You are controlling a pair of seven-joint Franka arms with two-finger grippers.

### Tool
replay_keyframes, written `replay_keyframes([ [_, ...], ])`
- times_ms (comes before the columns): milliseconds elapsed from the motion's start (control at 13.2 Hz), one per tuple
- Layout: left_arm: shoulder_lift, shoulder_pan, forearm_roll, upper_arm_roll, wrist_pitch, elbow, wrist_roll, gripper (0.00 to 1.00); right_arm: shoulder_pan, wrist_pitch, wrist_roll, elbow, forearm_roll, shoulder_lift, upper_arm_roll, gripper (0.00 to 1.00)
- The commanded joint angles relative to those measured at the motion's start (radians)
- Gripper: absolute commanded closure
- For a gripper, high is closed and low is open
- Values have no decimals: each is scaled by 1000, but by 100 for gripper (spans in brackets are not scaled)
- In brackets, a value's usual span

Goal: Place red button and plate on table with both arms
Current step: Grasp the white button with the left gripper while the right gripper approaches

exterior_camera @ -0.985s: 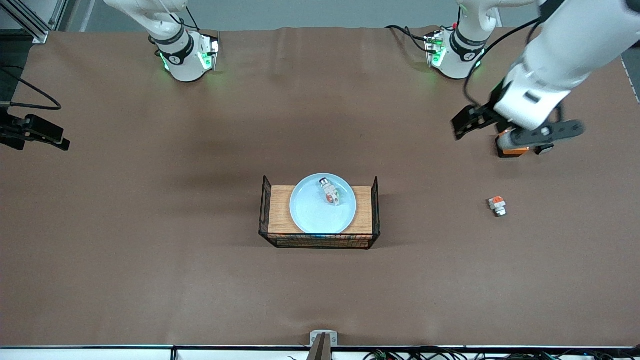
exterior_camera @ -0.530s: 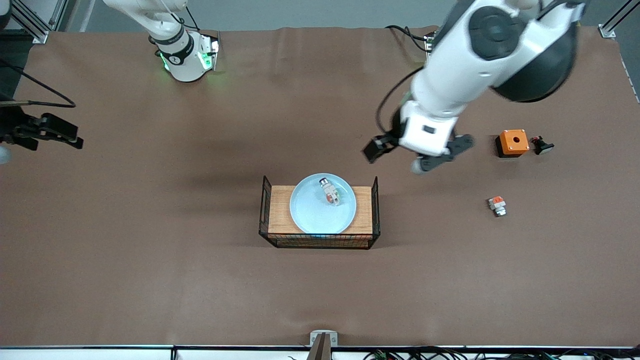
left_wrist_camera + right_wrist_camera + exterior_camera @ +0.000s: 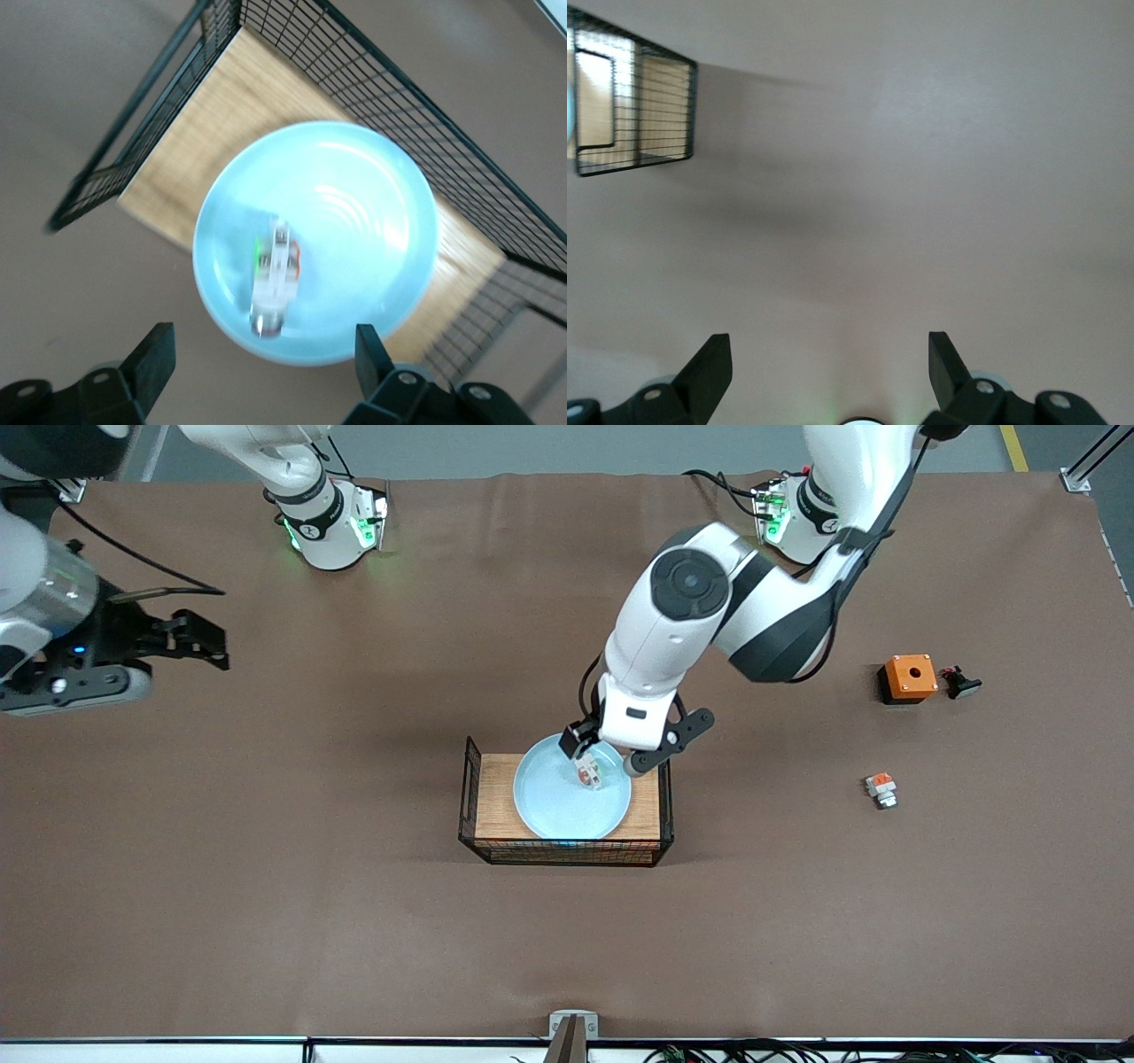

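Observation:
The pale blue plate point(image 3: 558, 808) lies on a small wooden board point(image 3: 494, 797) with black wire ends, in the middle of the brown table point(image 3: 354, 921). The red button point(image 3: 587, 772) lies on its side on the plate, near the rim farthest from the front camera. In the left wrist view the button point(image 3: 275, 276) and plate point(image 3: 354, 221) lie just ahead of the fingers. My left gripper point(image 3: 580, 750) point(image 3: 263, 354) is open and empty, still well above the plate and button. My right gripper point(image 3: 208, 646) point(image 3: 828, 363) is open and empty over bare table at the right arm's end.
An orange box with a round hole point(image 3: 908, 677) and a small black piece point(image 3: 961, 684) sit toward the left arm's end. A white-grey piece with an orange top point(image 3: 881, 788) lies nearer the front camera than the box. The wire ends point(image 3: 416, 97) stand higher than the plate.
My left arm has swung from over the orange box to the plate and come partway down, still well above the button. My right gripper has moved farther in over the table.

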Motion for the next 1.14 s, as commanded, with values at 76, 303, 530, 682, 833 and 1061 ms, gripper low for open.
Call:
replay_keyframes([
  [76, 64, -122, 27, 135, 20, 41, -19, 12, 96, -9, 159, -6, -47, 1, -3, 2],
  [303, 77, -123, 27, 140, 44, 40, -14, 14, 178, 13, 404, -31, -62, 17, -1, 2],
  [530, 107, -123, 29, 142, 106, 40, -16, 16, 273, 48, 644, -36, -59, 30, -1, 2],
  [682, 118, -125, 30, 142, 115, 40, -14, 19, 319, 77, 838, -36, -59, 54, -1, 2],
  [833, 118, -125, 29, 140, 117, 40, -16, 32, 356, 120, 1007, -34, -58, 89, -1, 2],
  [1061, 118, -146, 32, 142, 115, 37, -19, 98, 394, 203, 1251, -34, -58, 152, 0, 2],
])
